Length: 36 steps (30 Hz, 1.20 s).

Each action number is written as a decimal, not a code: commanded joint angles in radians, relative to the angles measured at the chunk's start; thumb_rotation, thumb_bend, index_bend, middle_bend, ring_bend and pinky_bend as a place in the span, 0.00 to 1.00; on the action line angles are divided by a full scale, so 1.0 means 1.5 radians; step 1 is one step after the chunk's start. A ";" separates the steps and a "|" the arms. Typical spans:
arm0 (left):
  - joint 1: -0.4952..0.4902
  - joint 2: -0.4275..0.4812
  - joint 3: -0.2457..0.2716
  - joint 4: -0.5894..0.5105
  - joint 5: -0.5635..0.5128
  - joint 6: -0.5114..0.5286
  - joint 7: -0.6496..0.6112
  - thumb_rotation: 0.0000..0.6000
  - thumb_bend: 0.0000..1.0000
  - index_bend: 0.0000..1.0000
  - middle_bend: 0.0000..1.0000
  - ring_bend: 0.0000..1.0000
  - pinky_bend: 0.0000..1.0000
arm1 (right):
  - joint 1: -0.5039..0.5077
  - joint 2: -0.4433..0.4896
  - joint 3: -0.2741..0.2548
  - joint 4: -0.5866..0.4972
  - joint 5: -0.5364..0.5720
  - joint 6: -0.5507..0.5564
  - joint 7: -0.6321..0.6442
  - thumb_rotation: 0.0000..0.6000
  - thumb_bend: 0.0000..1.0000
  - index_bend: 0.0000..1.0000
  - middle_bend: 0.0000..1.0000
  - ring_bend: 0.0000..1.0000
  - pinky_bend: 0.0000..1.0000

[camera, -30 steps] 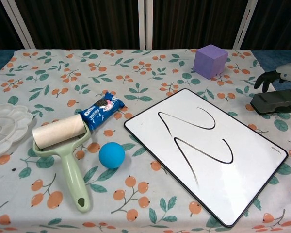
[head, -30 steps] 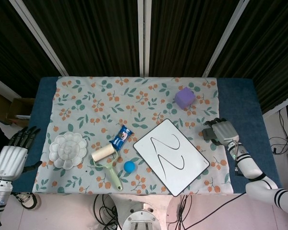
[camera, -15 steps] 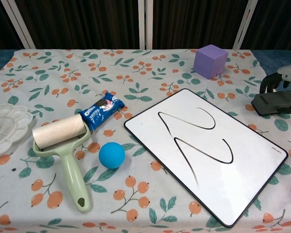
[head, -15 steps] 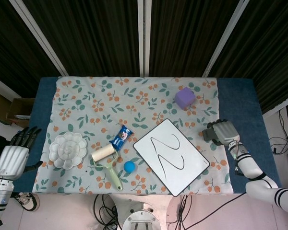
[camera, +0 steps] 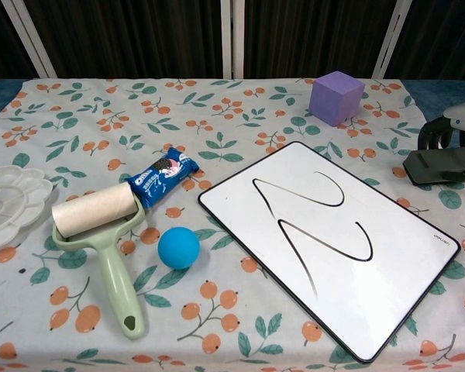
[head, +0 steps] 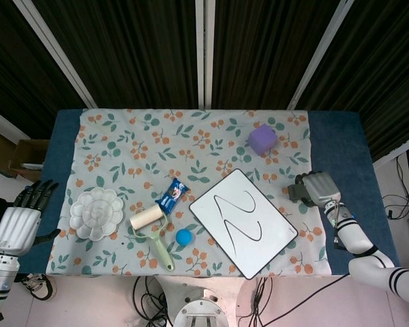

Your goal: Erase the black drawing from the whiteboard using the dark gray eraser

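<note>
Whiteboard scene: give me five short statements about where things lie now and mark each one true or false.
1. The black drawing on the whiteboard is unerased. True.
2. The right hand is on the dark gray eraser, off the board's right side. True.
3. The purple cube stands on the whiteboard. False: it stands on the floral cloth beyond the board's far corner.
4. The blue ball lies between the lint roller and the whiteboard. True.
5. The left hand holds the white paint palette. False: it hangs off the table's left edge, fingers apart, holding nothing.
</note>
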 commanded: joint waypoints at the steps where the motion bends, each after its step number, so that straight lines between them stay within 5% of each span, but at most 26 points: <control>1: 0.000 0.000 0.000 0.000 0.000 0.000 0.000 1.00 0.00 0.07 0.07 0.04 0.16 | -0.003 -0.004 0.000 0.006 -0.004 0.010 0.003 1.00 0.23 0.44 0.43 0.36 0.49; 18: 0.001 0.002 -0.001 -0.001 -0.001 0.002 -0.002 1.00 0.00 0.07 0.07 0.04 0.16 | -0.012 0.001 0.002 -0.005 -0.030 0.052 0.018 1.00 0.29 0.65 0.63 0.53 0.59; 27: 0.000 0.005 -0.002 -0.003 0.000 0.003 -0.002 1.00 0.00 0.08 0.07 0.04 0.16 | -0.013 0.086 0.001 -0.201 -0.127 0.115 0.045 1.00 0.29 0.78 0.72 0.63 0.72; 36: 0.005 0.005 0.002 -0.003 0.001 0.008 -0.009 1.00 0.00 0.07 0.07 0.04 0.16 | -0.013 0.082 -0.073 -0.307 -0.205 0.100 -0.081 1.00 0.29 0.82 0.74 0.65 0.75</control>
